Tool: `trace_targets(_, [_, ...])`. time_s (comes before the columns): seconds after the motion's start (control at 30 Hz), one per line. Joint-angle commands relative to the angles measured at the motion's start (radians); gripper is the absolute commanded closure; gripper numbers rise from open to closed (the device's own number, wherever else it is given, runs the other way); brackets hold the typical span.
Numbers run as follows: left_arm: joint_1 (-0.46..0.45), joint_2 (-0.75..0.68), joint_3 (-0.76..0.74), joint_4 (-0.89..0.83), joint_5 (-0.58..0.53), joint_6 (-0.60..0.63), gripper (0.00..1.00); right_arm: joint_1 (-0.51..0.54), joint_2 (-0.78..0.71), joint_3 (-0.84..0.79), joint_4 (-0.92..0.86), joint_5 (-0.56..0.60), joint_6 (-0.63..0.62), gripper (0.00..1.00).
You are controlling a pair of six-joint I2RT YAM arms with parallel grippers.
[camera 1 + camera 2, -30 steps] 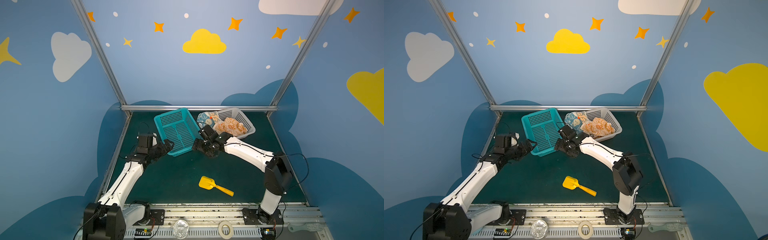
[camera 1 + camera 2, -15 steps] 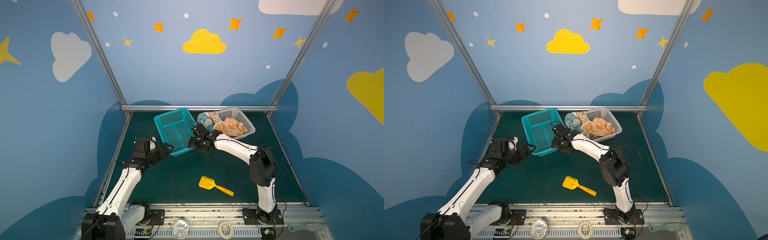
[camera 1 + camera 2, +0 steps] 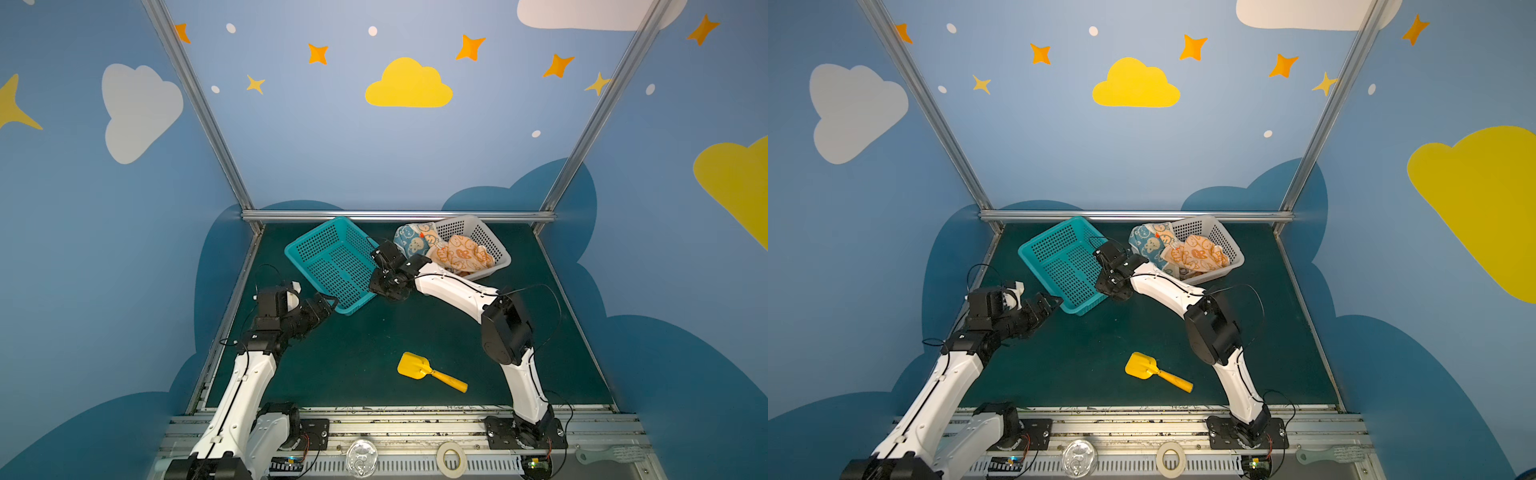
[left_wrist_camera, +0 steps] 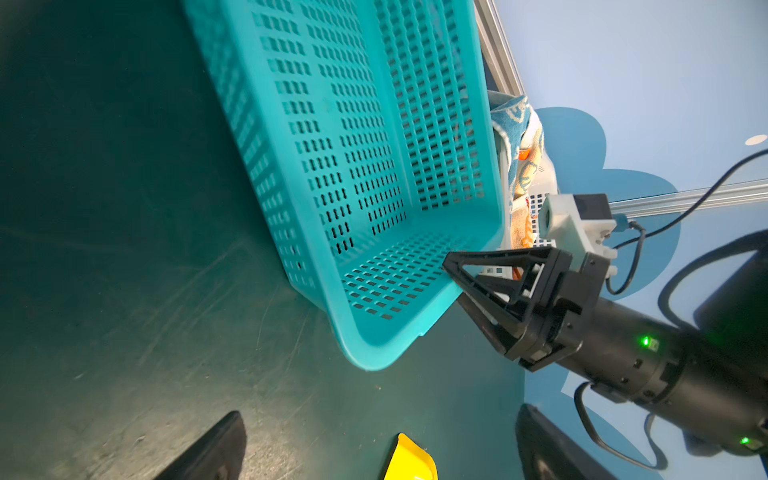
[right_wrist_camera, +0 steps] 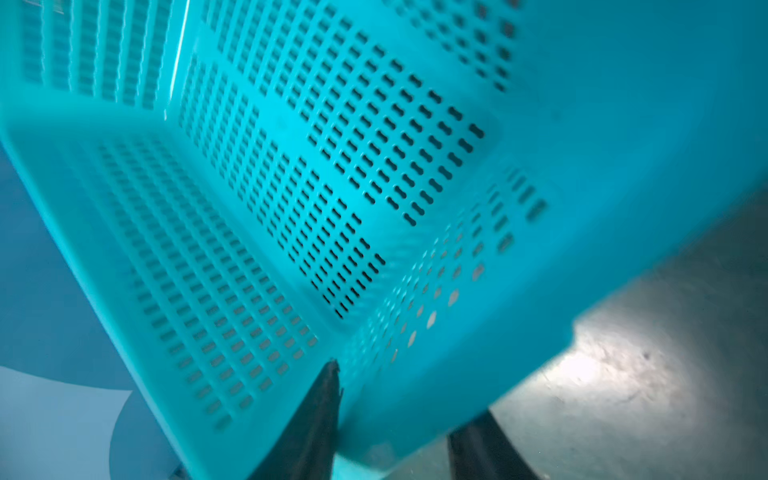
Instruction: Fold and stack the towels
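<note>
The towels lie crumpled in the white basket (image 3: 494, 245) at the back right: a blue-and-cream one (image 3: 413, 243) (image 3: 1148, 245) and an orange-and-cream one (image 3: 459, 254) (image 3: 1198, 253). Left of it the teal basket (image 3: 332, 266) (image 3: 1063, 266) (image 4: 353, 166) (image 5: 332, 166) stands tilted and holds nothing. My right gripper (image 3: 379, 287) (image 3: 1106, 286) (image 4: 457, 282) (image 5: 409, 390) grips its right wall, one finger inside and one outside. My left gripper (image 3: 330, 301) (image 3: 1054, 301) (image 4: 380, 415) is open beside the basket's near corner, touching nothing.
A yellow toy scoop (image 3: 415, 368) (image 3: 1142, 366) (image 4: 411, 459) lies on the green mat in front of the middle. On the front rail sit a round lid (image 3: 361, 457), a tape roll (image 3: 452, 458) and a brush (image 3: 611, 455). Blue walls enclose three sides.
My right gripper has slid left onto the teal basket's wall and narrowed its jaws around it, its elbow swinging inward. My left gripper has drawn back a little from the basket and stayed open.
</note>
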Motion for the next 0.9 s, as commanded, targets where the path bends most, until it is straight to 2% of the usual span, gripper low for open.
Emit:
trace_targets(0.0, [0.014, -0.014, -0.005, -0.015, 0.035, 0.022, 0.00, 0.004, 0.052, 0.073, -0.103, -0.004, -0.056, 0.66])
trace_targets(0.23, [0.030, -0.015, 0.005, -0.041, 0.045, 0.043, 0.00, -0.005, 0.150, 0.246, -0.173, -0.004, -0.106, 0.79])
trace_targets(0.37, [0.038, -0.025, -0.007, -0.044, 0.033, 0.043, 0.00, -0.013, 0.199, 0.336, -0.209, -0.013, -0.113, 0.81])
trace_targets(0.53, [0.039, -0.026, -0.041, 0.006, 0.037, -0.007, 0.00, -0.015, 0.222, 0.343, -0.154, -0.028, -0.130, 0.85])
trace_targets(0.87, [0.039, 0.031, -0.048, 0.056, -0.009, -0.028, 0.00, -0.026, 0.252, 0.345, -0.031, -0.022, -0.112, 0.86])
